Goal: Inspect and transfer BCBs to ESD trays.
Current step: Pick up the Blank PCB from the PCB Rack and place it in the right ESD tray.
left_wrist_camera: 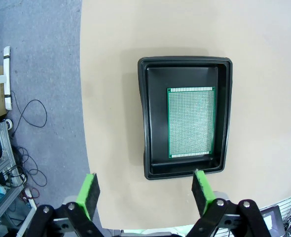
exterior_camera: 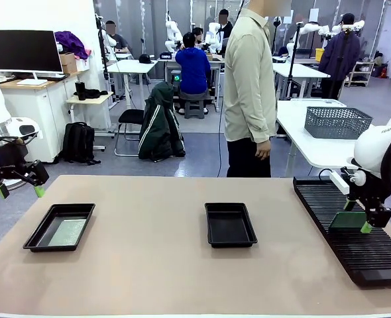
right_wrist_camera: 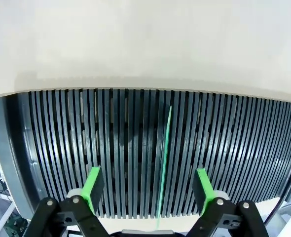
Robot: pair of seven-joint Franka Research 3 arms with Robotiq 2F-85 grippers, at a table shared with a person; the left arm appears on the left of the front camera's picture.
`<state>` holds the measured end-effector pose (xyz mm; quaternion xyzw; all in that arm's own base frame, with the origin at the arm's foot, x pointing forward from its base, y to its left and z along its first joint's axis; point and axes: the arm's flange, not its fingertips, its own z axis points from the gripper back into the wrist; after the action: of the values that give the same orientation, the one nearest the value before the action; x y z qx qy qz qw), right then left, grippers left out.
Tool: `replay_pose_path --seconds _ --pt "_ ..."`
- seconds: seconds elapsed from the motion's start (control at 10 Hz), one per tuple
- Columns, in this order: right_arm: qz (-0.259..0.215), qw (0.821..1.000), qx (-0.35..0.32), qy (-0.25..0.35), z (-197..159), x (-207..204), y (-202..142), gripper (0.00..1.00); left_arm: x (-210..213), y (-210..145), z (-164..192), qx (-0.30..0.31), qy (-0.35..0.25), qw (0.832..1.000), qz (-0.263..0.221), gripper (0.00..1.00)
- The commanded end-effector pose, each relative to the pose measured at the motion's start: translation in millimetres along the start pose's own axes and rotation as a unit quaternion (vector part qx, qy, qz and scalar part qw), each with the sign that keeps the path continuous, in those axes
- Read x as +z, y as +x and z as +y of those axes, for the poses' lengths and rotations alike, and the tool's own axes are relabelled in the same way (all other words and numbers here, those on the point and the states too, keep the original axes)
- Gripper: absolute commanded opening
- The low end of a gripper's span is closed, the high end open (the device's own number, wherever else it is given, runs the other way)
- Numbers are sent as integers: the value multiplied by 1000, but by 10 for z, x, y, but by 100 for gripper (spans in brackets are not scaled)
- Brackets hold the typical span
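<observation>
Right gripper (right_wrist_camera: 147, 174) hangs with its fingers spread, and I see an upright board (right_wrist_camera: 164, 148) standing on edge between them, touching neither pad, slotted in the ribbed rack (right_wrist_camera: 86, 138) under the fingertips. Left gripper (left_wrist_camera: 144, 177) is spread wide too, holding nothing. Just ahead of its fingertips lies a black tray (left_wrist_camera: 143, 123) with a flat board (left_wrist_camera: 191, 122) inside. Farther off, between both grippers, a second tray (exterior_camera: 230, 224) sits on the table (exterior_camera: 149, 265), with a person (exterior_camera: 248, 86) beyond.
</observation>
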<state>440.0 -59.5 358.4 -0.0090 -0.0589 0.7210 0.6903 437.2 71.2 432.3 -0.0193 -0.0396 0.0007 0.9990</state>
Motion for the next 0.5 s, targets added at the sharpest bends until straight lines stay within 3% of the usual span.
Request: replay_pose_path --seconds 0.0,0.4 --pt "4 1000 -3 -12 -1 -3 -33 86 -19 -11 4 0 1 1000 -5 100" --pt "6 1000 -11 -21 -4 -32 -65 65 -19 -11 4 0 1 1000 -5 100"
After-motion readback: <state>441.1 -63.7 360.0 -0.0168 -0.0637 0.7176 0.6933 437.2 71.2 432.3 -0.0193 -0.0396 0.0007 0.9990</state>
